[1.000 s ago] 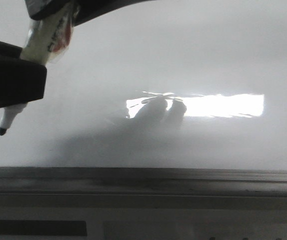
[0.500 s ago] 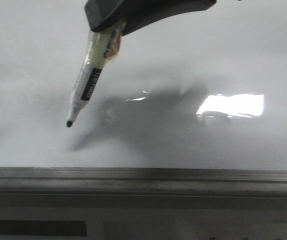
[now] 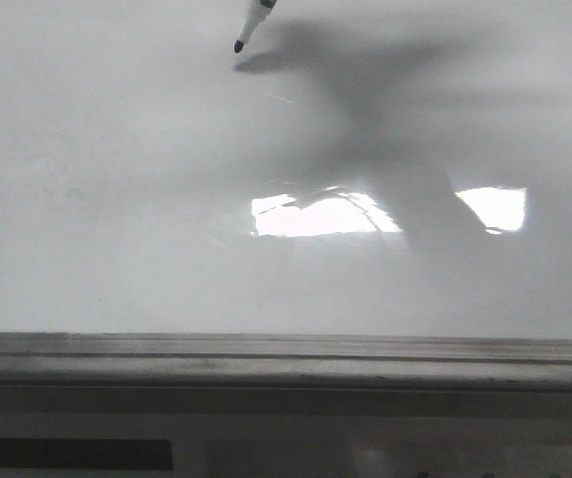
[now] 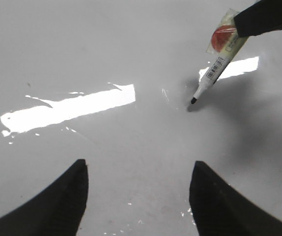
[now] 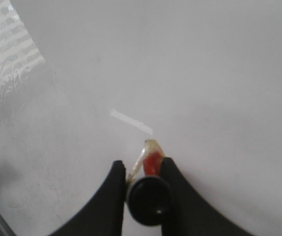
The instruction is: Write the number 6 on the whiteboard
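The whiteboard [image 3: 117, 199] fills the front view, glossy white-grey, with a bright rectangular reflection [image 3: 316, 214]. No black line of the number 6 shows on it. My right gripper [image 5: 143, 164] is shut on a marker [image 5: 149, 194] with a white barrel, red label and black end cap. In the front view only the marker's lower end [image 3: 256, 14] and black tip [image 3: 238, 46] show at the top edge. In the left wrist view the marker [image 4: 214, 71] slants down from the right gripper [image 4: 266, 17], its tip right at its shadow on the board. My left gripper [image 4: 138, 169] is open and empty above bare board.
A grey metal rail [image 3: 286, 351] runs along the board's near edge. The right arm's shadow [image 3: 396, 129] lies across the board. In the right wrist view a striped reflection [image 5: 8, 54] marks one corner of the board.
The right gripper has carried the marker from the near left toward the far middle of the board, down close to its surface. The left gripper has left the front view.
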Motion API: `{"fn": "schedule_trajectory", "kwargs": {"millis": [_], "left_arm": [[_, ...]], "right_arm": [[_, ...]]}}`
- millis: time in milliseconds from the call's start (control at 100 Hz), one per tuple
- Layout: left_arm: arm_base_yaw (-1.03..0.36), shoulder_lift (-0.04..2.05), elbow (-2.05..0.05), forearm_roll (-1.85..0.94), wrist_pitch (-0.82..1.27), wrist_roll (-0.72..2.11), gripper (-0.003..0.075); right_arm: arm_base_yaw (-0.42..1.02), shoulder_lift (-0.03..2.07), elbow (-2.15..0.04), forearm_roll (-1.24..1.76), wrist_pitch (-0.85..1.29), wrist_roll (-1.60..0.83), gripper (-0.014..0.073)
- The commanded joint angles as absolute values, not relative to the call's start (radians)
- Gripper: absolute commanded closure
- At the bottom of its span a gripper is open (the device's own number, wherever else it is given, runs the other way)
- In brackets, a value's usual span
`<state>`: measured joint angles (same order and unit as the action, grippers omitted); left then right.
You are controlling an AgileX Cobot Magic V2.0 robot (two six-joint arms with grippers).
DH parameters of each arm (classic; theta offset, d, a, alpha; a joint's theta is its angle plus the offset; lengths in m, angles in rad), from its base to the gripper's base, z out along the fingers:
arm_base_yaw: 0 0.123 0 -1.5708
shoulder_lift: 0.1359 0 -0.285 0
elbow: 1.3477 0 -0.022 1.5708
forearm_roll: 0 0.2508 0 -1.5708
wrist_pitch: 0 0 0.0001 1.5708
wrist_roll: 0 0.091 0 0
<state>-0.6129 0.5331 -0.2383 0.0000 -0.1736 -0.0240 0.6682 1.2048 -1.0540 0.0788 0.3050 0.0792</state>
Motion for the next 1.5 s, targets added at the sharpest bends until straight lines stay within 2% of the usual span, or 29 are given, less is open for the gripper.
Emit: {"fn": "schedule_trajectory", "kwargs": {"millis": [0,230,420,1060,1160,1350,1490], "left_arm": [[-0.61,0.534,-0.266,-0.018,-0.273,-0.032,0.0314],[-0.61,0.534,-0.266,-0.022,-0.273,-0.032,0.0314],[-0.61,0.534,-0.266,-0.022,-0.273,-0.032,0.0314],[-0.614,0.545,-0.266,0.054,-0.269,-0.032,0.0314],[-0.667,0.558,-0.266,0.089,-0.269,-0.035,0.0314],[-0.864,0.68,-0.266,0.091,-0.336,-0.032,0.0314],[-0.89,0.785,-0.266,0.049,-0.433,-0.026,0.0314]], "right_arm": [[0.662,1.228,-1.076,0.078,0.251,0.078,0.0657],[0.722,1.27,-0.902,0.15,0.229,0.078,0.0657],[0.703,1.18,-0.926,0.1,0.211,0.078,0.0657],[0.79,1.225,-1.002,0.116,0.213,0.069,0.0657],[0.823,1.214,-1.004,0.116,0.196,0.069,0.0657],[0.894,1.216,-1.005,0.116,0.208,0.069,0.0657],[0.924,1.216,-1.005,0.119,0.21,0.069,0.0657]]}}
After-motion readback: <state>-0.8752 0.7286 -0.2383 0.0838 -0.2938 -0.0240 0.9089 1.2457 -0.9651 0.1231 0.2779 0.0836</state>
